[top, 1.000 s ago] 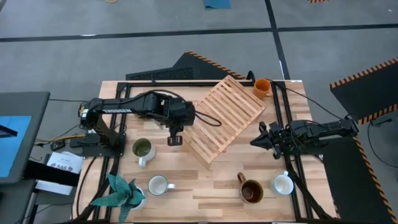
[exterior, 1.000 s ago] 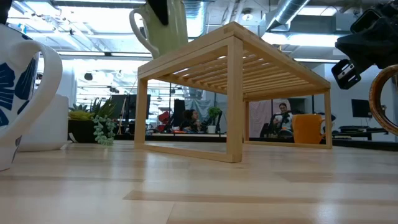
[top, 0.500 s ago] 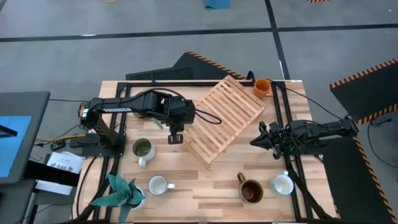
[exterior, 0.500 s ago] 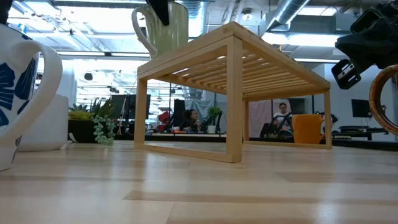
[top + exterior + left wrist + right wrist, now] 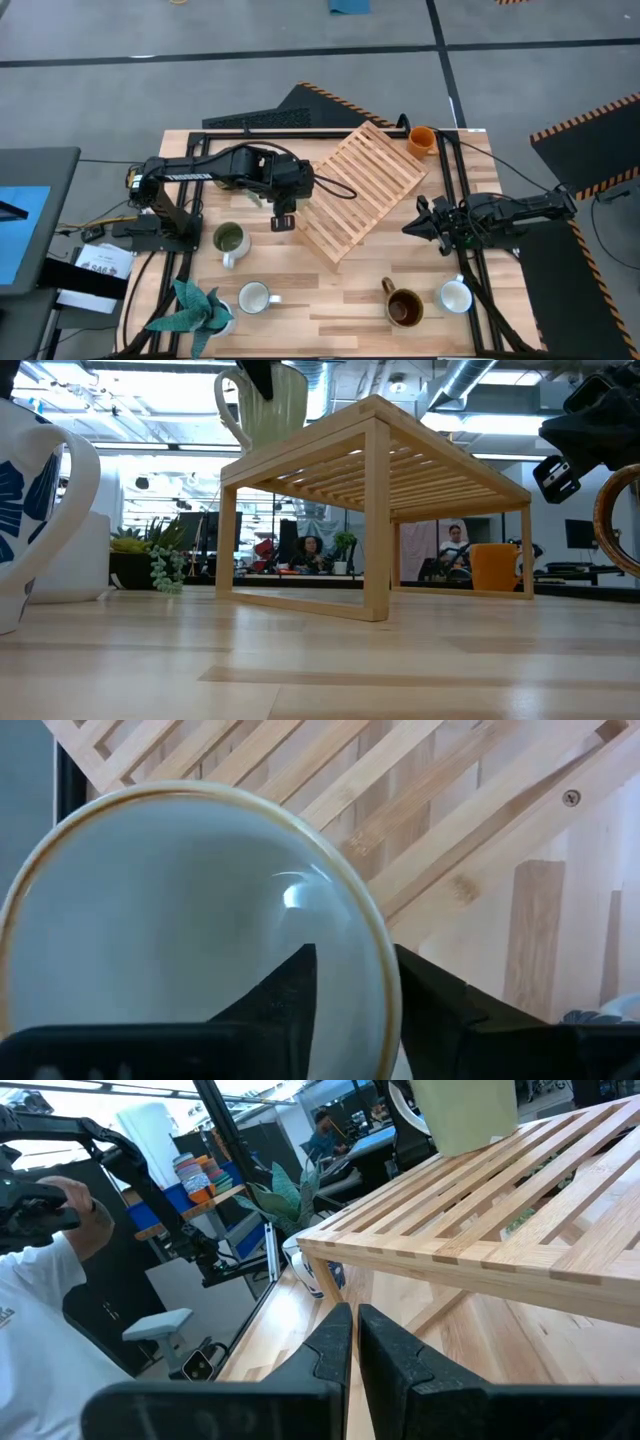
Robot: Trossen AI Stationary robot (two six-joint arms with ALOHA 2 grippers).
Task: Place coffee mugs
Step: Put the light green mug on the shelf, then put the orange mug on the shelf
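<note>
Over the rack's point(image 5: 361, 189) left corner we are letting go of the cream mug point(image 5: 266, 405) with our left gripper point(image 5: 283, 219), the fingers point(image 5: 290, 1000) opening at its rim, one inside the bowl and one outside. From table height the mug sits upright at the level of the slatted top, handle toward the picture's left; whether its base touches the slats we cannot tell. From the left wrist the mug's pale inside point(image 5: 180, 920) fills most of the picture, with the slats running diagonally behind it.

Around it, the other mugs stand on the table point(image 5: 330, 300). Our green mug point(image 5: 229, 239) is just beside the left arm's base, near the rack's left corner. A white mug point(image 5: 254, 297) stands below it toward the front edge, next to the plant point(image 5: 195, 308). Toward the front right, the brown mug point(image 5: 404, 307) and another white mug point(image 5: 455, 296) stand near each other. Well apart from these, the orange mug point(image 5: 421, 139) sits at the far right corner, just beside the rack's far end. A blue-patterned mug point(image 5: 30, 510) looms at the left edge of the low view.

Our right gripper point(image 5: 420, 224) waits off the rack's right side, above the table, its fingers point(image 5: 395, 1345) drawn nearly together and holding nothing. A person's shoulder point(image 5: 45, 1330) shows in the room beyond.
</note>
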